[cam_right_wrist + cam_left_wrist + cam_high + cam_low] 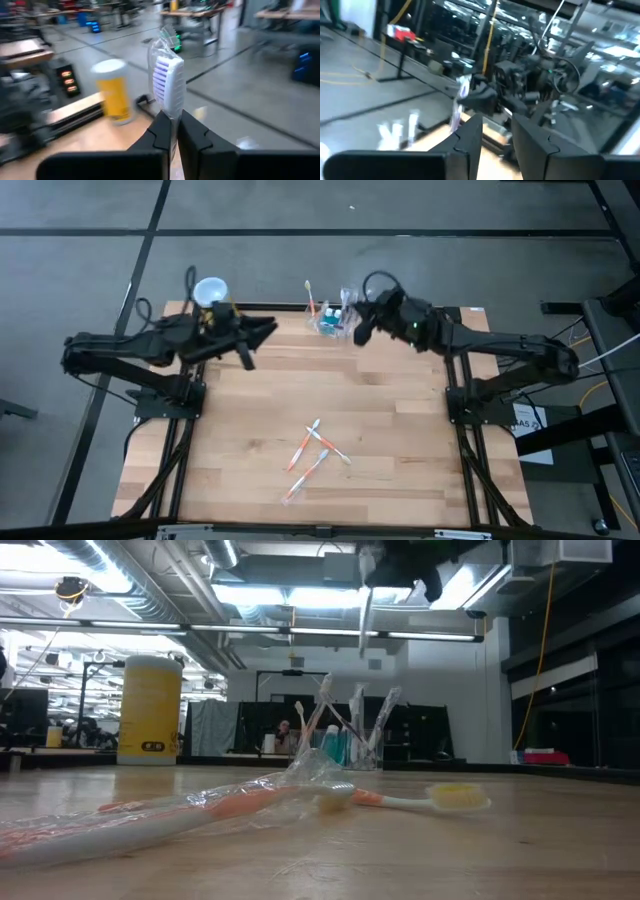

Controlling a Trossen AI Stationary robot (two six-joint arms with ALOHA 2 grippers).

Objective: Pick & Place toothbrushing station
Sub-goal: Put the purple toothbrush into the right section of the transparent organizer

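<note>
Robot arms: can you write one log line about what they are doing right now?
right gripper: shut on wrapped toothbrush, above holder | left gripper: open, empty, by yellow canister | toothbrushes on table

Wrapped toothbrushes [200,810] lie near on the bench [520,850]; a yellow canister [150,710] and the clear holder [345,745] stand far back.

- I see a table [380,400] of pale wood planks, smooth with a slight sheen.
- The toothbrushing station [335,318] looks like clear glossy plastic.
- Loose toothbrushes [200,812] lie in crinkled see-through wrappers.
</note>
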